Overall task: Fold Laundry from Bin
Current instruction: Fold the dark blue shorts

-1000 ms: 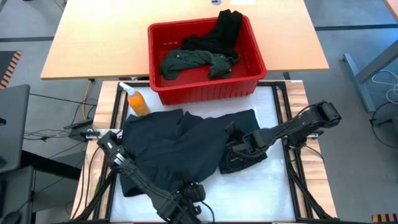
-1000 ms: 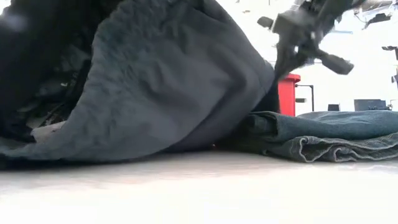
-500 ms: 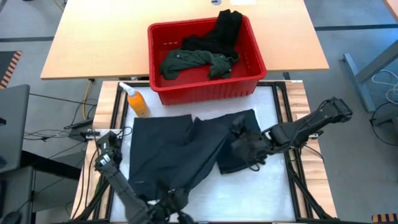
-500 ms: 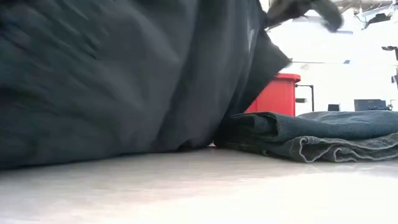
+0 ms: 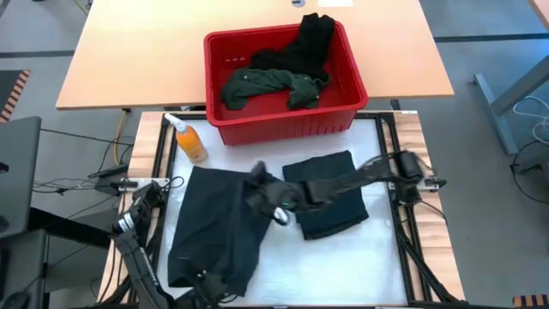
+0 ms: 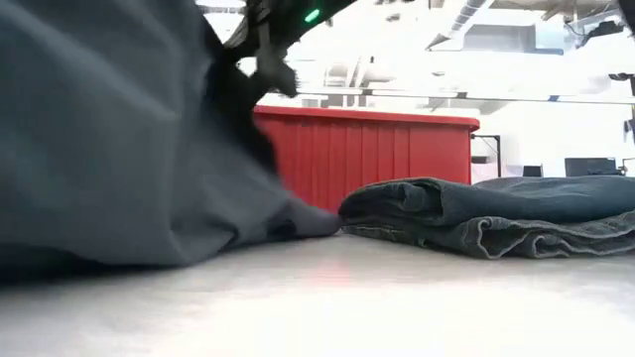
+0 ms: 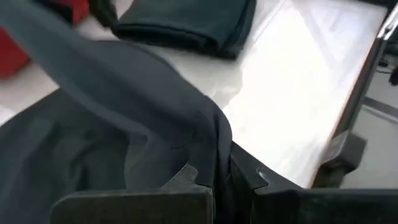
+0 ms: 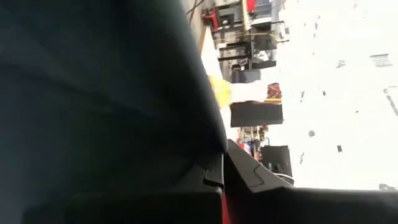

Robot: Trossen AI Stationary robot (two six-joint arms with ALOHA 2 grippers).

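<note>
Draping soft dark garment [image 5: 214,232], both hands

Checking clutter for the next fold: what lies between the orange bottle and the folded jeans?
In the high view, the dark garment and my right gripper holding it lie between the orange bottle and the folded jeans.

Dark garment [image 5: 214,227] draped, folded jeans [image 5: 328,195] beside
</note>
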